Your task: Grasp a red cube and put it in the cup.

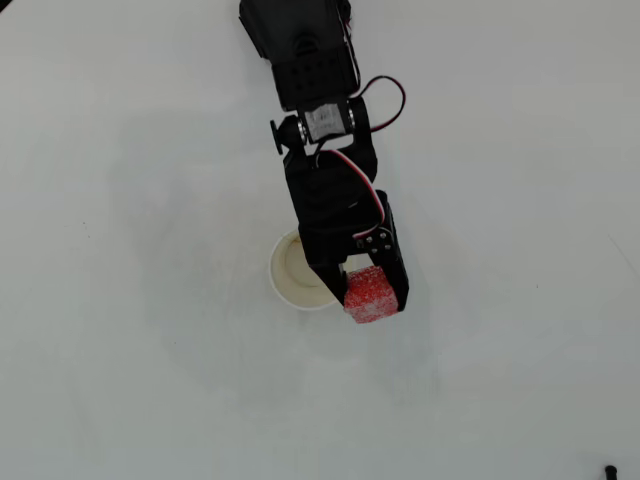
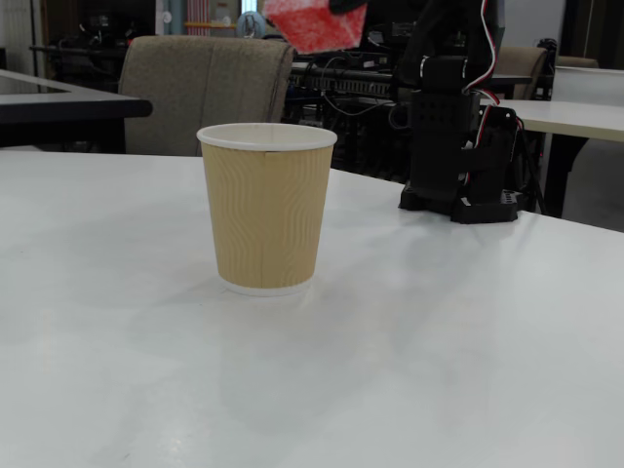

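Gripper (image 1: 371,296) pinching red cube (image 1: 372,295) between its fingers, raised over the cup (image 1: 290,285) rim's near edge.

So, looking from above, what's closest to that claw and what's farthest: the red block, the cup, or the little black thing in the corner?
Measured from the gripper in the overhead view:
1. The red cube, held between its fingers.
2. The cup, just left, partly under the arm.
3. The small black object, far off at the bottom right corner.
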`<state>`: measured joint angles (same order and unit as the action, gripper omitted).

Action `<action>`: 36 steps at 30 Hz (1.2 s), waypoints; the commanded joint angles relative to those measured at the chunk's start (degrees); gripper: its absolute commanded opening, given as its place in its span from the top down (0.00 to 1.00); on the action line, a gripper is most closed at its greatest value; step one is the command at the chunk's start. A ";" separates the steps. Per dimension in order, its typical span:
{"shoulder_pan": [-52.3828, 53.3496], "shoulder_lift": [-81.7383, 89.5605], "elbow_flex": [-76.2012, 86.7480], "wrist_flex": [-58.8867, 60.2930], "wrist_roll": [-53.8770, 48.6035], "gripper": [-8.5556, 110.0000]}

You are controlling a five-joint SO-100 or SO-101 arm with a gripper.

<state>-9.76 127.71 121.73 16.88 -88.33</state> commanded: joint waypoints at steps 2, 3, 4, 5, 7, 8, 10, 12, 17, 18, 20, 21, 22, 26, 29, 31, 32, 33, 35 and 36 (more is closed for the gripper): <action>0.53 -0.62 -8.17 4.48 0.44 0.90; 0.53 -0.62 -8.26 5.45 0.44 0.90; 0.62 -0.44 -8.09 5.71 0.44 0.90; 0.88 -0.26 -7.91 5.71 0.44 0.90; 1.58 0.18 -7.91 5.27 0.53 0.90; 1.93 0.35 -7.91 5.10 0.53 0.90; 2.81 0.53 -8.00 4.57 0.53 0.90; 3.87 0.62 -8.09 4.57 0.53 0.90; 6.15 1.76 -8.00 5.36 0.53 0.91; 6.50 2.11 -7.73 5.62 0.53 0.91; 7.21 2.81 -7.38 6.33 0.53 0.91; 7.47 3.08 -7.29 6.86 0.53 0.91; 7.73 3.25 -7.12 7.12 0.53 0.91; 8.79 4.75 -5.98 8.70 0.26 0.91; 9.58 6.86 -3.43 8.88 0.00 0.91; 9.76 7.91 -2.11 9.05 -0.18 0.91; 9.76 8.26 -1.76 9.05 -0.18 0.91; 9.84 8.26 -1.67 9.05 -0.18 0.91; 9.84 8.26 -1.85 9.14 -0.18 0.91; 9.84 8.09 -2.02 9.14 -0.18 0.91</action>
<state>-0.79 133.15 121.11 25.93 -88.33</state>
